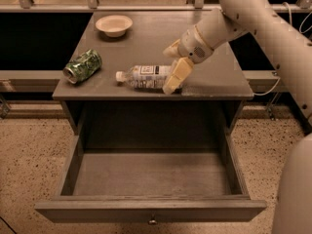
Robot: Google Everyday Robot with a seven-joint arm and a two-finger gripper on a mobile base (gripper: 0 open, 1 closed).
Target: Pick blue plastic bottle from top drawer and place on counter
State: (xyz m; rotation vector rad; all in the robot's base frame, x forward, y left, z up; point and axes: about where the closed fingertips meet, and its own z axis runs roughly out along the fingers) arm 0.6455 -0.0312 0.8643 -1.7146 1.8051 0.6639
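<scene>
The blue plastic bottle [144, 77] lies on its side on the counter [146, 38], near the front edge, with its white cap pointing left. My gripper [169, 68] is at the bottle's right end. Its fingers stand apart on either side of the bottle's base. The near finger [176, 75] is in front of the bottle and the far one is behind it, clear of the bottle. The top drawer [151, 172] is pulled fully open below and holds nothing.
A green can [82, 66] lies at the counter's left front. A shallow beige bowl [113, 24] sits at the back left. My arm [253, 18] reaches in from the upper right. The floor below is speckled.
</scene>
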